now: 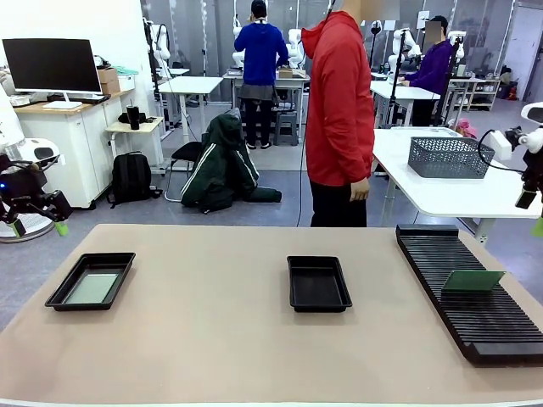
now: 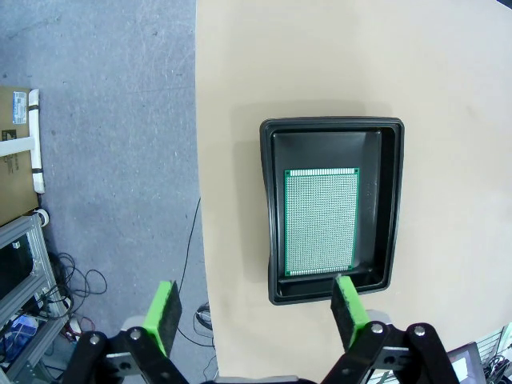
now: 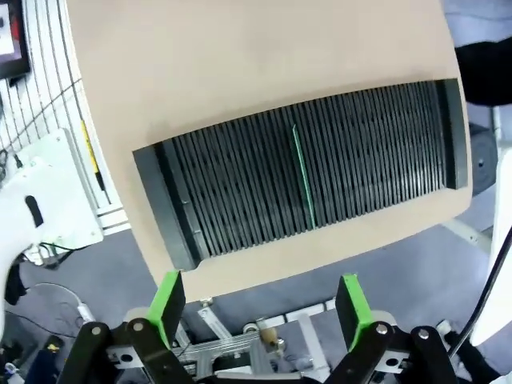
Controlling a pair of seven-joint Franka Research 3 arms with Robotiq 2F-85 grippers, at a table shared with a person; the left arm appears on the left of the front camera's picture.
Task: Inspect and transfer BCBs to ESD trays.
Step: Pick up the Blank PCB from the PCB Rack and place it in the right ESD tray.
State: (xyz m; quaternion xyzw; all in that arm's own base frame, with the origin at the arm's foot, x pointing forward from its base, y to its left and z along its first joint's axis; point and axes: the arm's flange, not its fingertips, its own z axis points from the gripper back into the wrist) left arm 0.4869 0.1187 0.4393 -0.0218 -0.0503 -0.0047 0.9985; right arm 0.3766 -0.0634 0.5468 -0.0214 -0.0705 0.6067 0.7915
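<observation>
A: BCB (image 3: 302,178) next? It stands on edge in a slot of the rack (image 3: 360,152), thin and green, below the right claw (image 3: 261,306).
B: I'd say so. That claw is spread wide and empty. Line it up across the board's faces, pinch the top edge, lift straight out.
A: And the other board (image 2: 320,222)?
B: Flat in the left tray (image 2: 332,124); the left claw (image 2: 256,308) gapes above it, empty.

The left arm (image 1: 19,182) is hovering raised at the scene's left edge, its left gripper (image 2: 256,312) pointing downward with jaws standing wide apart, gripping nothing. The right arm (image 1: 533,144) is hanging at the right edge, its right gripper (image 3: 260,308) likewise spread wide and empty.
</observation>
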